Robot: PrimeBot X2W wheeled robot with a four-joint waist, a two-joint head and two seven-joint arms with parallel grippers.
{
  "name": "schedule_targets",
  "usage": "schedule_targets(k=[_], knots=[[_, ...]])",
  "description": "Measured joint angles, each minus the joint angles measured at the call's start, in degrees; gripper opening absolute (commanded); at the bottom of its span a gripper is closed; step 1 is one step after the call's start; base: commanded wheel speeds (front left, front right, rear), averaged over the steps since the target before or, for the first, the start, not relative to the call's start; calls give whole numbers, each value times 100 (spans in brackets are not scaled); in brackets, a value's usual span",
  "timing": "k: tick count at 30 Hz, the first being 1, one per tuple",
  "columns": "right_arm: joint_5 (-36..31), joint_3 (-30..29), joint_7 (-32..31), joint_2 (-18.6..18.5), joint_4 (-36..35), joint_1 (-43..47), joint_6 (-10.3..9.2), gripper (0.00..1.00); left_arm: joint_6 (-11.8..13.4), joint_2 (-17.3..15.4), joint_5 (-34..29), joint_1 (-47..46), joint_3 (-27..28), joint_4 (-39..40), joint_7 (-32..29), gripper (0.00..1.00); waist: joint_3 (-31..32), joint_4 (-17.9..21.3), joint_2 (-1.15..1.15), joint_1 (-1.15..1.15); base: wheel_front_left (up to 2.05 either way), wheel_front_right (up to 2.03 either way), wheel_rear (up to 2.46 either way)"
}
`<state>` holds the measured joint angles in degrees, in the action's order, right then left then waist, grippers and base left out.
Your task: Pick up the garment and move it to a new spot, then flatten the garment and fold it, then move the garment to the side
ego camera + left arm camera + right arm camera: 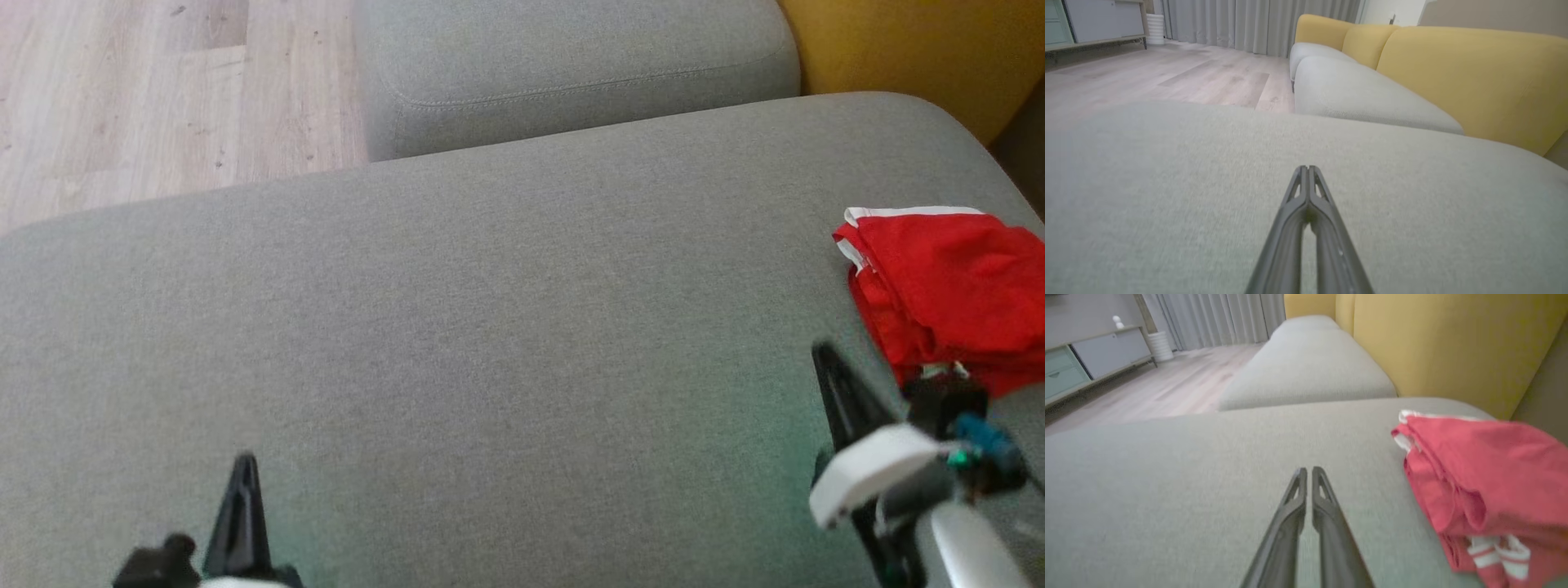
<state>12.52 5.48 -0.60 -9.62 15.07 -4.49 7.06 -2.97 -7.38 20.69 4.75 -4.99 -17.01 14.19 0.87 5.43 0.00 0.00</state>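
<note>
A red garment [951, 286] with white trim lies folded in a bundle at the right side of the grey sofa cushion [490, 327]. In the right wrist view the garment [1486, 486] lies to the right of my fingers, apart from them. My right gripper [820, 351] is nearly shut and empty, just left of the garment's near edge; the right wrist view shows its fingertips nearly together [1308, 470]. My left gripper [243, 461] sits at the lower left over bare cushion, shut with nothing in it [1306, 167].
A second grey seat cushion [571, 73] lies beyond, with a yellow backrest [914, 49] at the far right. Wooden floor [163, 90] runs off the cushion's far left edge. A low cabinet [1090, 363] and curtains [1257, 22] stand farther off.
</note>
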Motion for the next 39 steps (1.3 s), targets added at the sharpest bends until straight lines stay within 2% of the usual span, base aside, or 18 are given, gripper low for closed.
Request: schedule_targets(k=[4,39], knots=[[136,3,-29,22,200,291,-1,0,-4,64,127,153,-18,-163,-58,0,-3,-14,0,0,0,0,0],[2348,-355,-170,197,179,261,-1,0,-112,153,2124,-46,215,-109,-614,0,-32,-166,0,0,0,0,0]])
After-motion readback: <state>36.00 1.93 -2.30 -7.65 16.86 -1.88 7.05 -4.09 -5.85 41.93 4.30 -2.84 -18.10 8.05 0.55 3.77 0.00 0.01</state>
